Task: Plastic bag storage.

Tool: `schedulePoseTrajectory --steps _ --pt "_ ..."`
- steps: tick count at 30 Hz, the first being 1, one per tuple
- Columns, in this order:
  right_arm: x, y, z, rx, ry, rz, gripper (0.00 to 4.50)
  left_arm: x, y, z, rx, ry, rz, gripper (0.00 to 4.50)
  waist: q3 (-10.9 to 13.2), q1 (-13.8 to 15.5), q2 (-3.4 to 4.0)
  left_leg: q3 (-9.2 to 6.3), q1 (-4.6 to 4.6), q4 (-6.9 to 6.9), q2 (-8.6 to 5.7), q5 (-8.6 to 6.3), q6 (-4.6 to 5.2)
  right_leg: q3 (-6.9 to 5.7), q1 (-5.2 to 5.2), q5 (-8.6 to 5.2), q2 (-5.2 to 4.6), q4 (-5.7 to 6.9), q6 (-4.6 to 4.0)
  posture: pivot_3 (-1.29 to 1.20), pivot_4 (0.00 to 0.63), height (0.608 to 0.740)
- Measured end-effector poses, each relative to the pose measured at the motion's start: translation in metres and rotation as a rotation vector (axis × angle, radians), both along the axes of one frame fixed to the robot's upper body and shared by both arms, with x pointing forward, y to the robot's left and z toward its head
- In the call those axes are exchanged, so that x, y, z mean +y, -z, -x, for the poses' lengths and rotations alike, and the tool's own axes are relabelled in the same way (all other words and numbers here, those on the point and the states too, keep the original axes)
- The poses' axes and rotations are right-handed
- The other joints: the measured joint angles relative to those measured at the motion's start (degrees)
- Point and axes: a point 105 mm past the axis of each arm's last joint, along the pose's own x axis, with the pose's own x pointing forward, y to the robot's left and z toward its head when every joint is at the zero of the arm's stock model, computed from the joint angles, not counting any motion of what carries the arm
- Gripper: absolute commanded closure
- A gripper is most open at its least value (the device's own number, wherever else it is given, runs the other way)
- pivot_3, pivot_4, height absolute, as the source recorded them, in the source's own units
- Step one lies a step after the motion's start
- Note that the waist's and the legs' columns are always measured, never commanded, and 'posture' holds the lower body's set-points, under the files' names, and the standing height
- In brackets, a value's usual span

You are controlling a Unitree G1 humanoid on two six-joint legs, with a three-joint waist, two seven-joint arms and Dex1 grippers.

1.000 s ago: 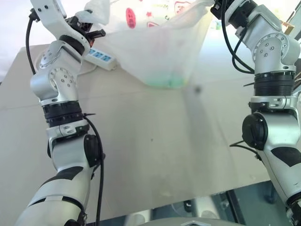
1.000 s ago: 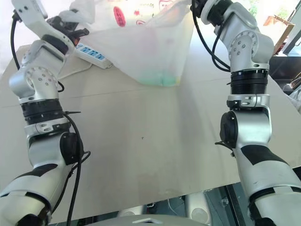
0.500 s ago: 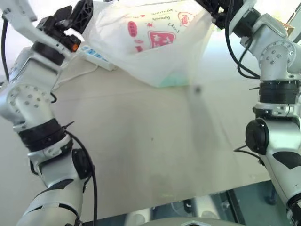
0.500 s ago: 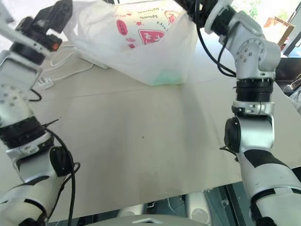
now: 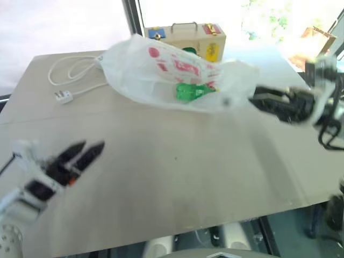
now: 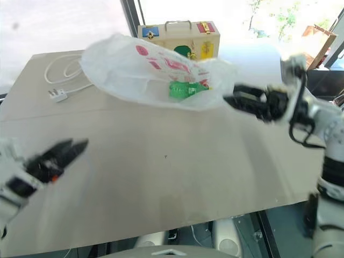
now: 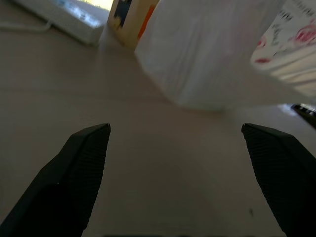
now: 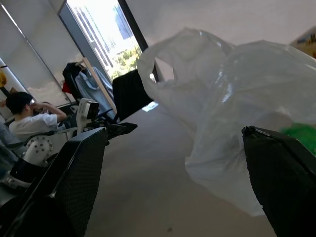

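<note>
The plastic bag (image 5: 161, 72), thin white with red print, lies slumped on the far half of the beige table (image 5: 177, 177). A green bottle (image 5: 191, 91) shows through its side. My left gripper (image 5: 90, 146) hangs low at the near left, well away from the bag, open and empty. At the bag's right end my right gripper (image 5: 253, 99) points left toward it, close to the plastic, also open with nothing between its fingers. In the right wrist view the bag's (image 8: 232, 84) loose handle loop stands free ahead of the fingers (image 8: 74, 168).
A wooden box (image 5: 185, 35) with coloured latches stands behind the bag. A white cable with a plug (image 5: 63, 95) lies at the far left, and a white power strip (image 7: 59, 15) sits near the box. A seated person (image 8: 24, 116) is beyond the table.
Both grippers opened and let go of the bag, then dropped down and back. The bag, held up and spread before, fell and now lies on the table.
</note>
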Motion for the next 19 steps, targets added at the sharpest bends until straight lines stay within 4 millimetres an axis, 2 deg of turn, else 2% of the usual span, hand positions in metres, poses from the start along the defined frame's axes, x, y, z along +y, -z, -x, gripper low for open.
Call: schedulePoseTrajectory --steps 1,3,5,9,13,16,19 --pt "-0.003 0.009 0.002 0.023 0.008 0.031 0.09 0.002 0.009 0.005 0.031 -0.01 -0.019 0.0 -0.01 0.25 0.01 0.02 0.01 0.01 0.0 0.0 0.0 0.0 0.0 0.0 -0.01 -0.01 0.0 0.0 0.15 0.74" --pt "-0.008 0.047 0.004 0.029 0.061 0.194 0.09 0.006 0.024 0.007 0.036 -0.048 -0.112 0.0 -0.15 0.77 -0.07 -0.02 0.04 0.07 0.02 0.02 -0.02 -0.06 0.01 0.0 -0.04 -0.02 0.0 0.0 0.15 0.74" --pt "-0.013 0.086 -0.001 0.043 0.133 0.274 0.09 0.007 0.032 0.002 0.0 -0.091 -0.162 0.0 -0.26 1.09 -0.19 -0.04 0.05 0.18 0.07 0.03 -0.07 -0.12 0.1 0.09 -0.08 -0.02 -0.11 0.0 0.15 0.74" --pt "-0.034 0.123 -0.012 -0.016 0.305 0.265 0.09 0.003 0.036 -0.007 -0.067 -0.12 -0.257 0.0 -0.28 1.21 -0.19 0.0 0.04 0.39 0.08 0.07 -0.09 -0.09 0.2 0.18 -0.05 0.01 -0.19 0.0 0.15 0.74" --pt "-0.066 0.135 -0.016 -0.182 0.463 0.277 0.09 -0.011 0.043 -0.009 -0.095 -0.092 -0.303 0.0 -0.28 1.19 -0.16 0.04 0.02 0.41 0.09 0.02 0.02 -0.03 0.2 0.16 0.06 -0.03 -0.17 0.0 0.15 0.74" --pt "-0.08 0.139 -0.014 -0.238 0.499 0.306 0.09 -0.028 0.047 -0.011 -0.115 -0.033 -0.322 0.0 -0.29 1.14 -0.14 0.03 0.03 0.41 0.23 0.0 0.03 -0.03 0.21 0.16 0.23 -0.07 -0.18 0.0 0.15 0.74" --pt "-0.086 0.143 -0.011 -0.271 0.489 0.313 0.09 -0.04 0.045 -0.012 -0.143 0.006 -0.325 0.0 -0.32 1.05 -0.1 0.03 0.08 0.41 0.3 0.0 0.03 -0.03 0.24 0.16 0.28 -0.06 -0.19 0.0 0.15 0.74"
